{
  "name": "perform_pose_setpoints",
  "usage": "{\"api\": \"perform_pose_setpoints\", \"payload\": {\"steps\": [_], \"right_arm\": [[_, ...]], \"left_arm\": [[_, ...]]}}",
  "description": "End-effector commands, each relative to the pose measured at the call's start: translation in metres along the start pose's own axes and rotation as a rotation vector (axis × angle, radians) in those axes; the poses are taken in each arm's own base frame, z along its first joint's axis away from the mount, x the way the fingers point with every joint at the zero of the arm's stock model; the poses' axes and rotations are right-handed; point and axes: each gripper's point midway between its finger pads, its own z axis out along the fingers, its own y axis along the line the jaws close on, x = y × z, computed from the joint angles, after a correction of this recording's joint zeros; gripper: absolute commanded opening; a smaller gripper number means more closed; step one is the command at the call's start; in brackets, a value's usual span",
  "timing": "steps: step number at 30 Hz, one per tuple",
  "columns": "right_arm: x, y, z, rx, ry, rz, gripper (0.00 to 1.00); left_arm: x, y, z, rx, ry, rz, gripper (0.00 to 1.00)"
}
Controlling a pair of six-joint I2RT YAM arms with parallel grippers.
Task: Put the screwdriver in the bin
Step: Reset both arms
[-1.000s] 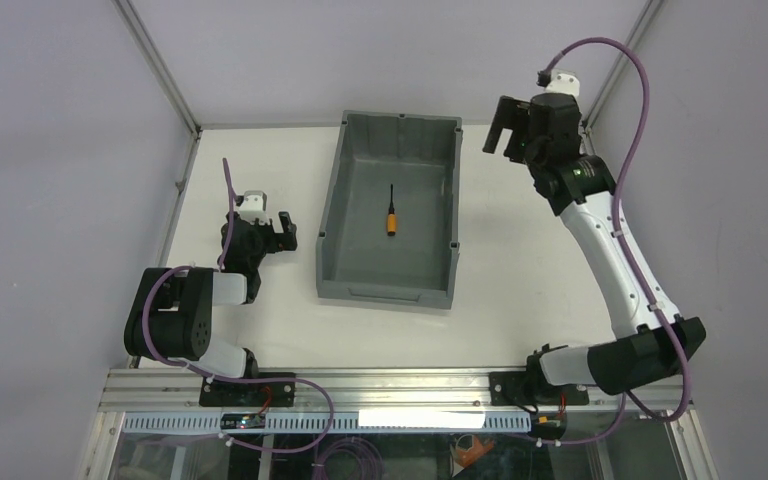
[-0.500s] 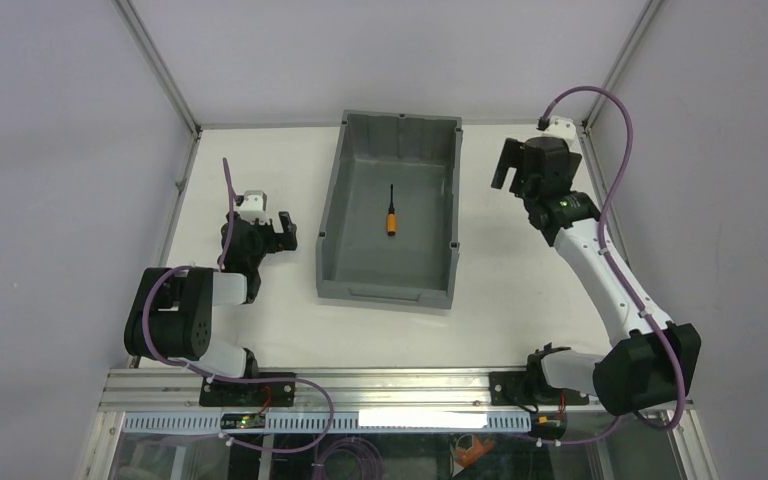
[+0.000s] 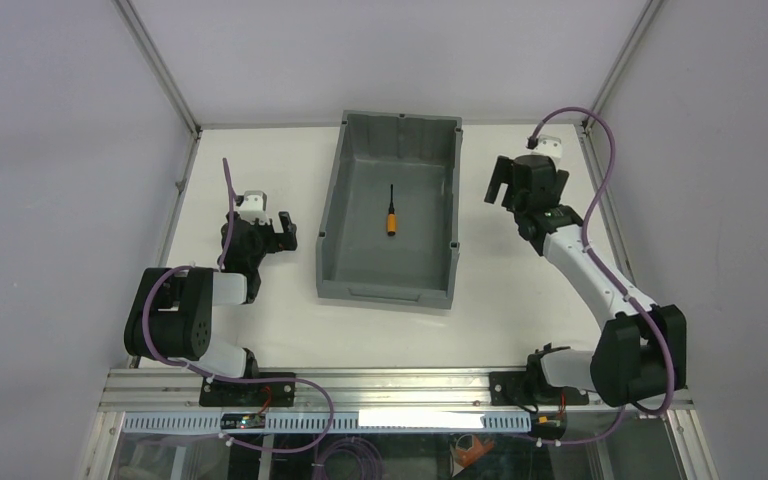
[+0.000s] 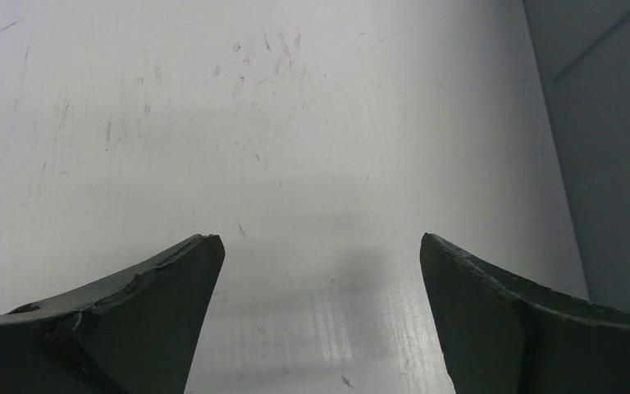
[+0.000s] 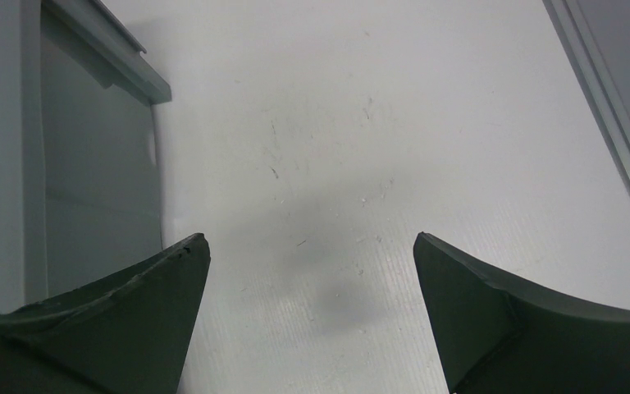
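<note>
The screwdriver (image 3: 392,215), orange handle and thin black shaft, lies flat on the floor of the dark grey bin (image 3: 338,190) at the table's middle back. My right gripper (image 3: 499,184) hangs open and empty just right of the bin, over bare table; in the right wrist view its gripper (image 5: 312,246) frames white table, with the bin's outer wall (image 5: 90,164) at left. My left gripper (image 3: 286,228) rests open and empty left of the bin; its wrist view shows the gripper (image 4: 321,246) over scratched table and the bin wall (image 4: 615,148) at right.
White table (image 3: 520,290) is bounded by grey enclosure walls and an aluminium frame rail (image 5: 607,107) at the right. Both arm bases stand at the near edge, with purple cables looping beside each arm.
The right arm has drawn back and lowered from high beside the bin's far right corner toward the table, its gripper staying open. Left arm and screwdriver have not moved.
</note>
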Motion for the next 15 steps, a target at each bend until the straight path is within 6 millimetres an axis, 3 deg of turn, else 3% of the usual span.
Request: {"api": "perform_pose_setpoints", "payload": {"steps": [1, 15], "right_arm": [[-0.0144, 0.0055, 0.0075, -0.009, -0.065, 0.06, 0.99], [-0.0105, 0.0064, 0.0152, 0.004, -0.053, 0.069, 0.99]], "left_arm": [[-0.0256, -0.0029, 0.0044, 0.024, -0.089, 0.012, 0.99], [-0.0255, -0.0029, 0.0045, 0.024, -0.088, 0.012, 0.99]]}}
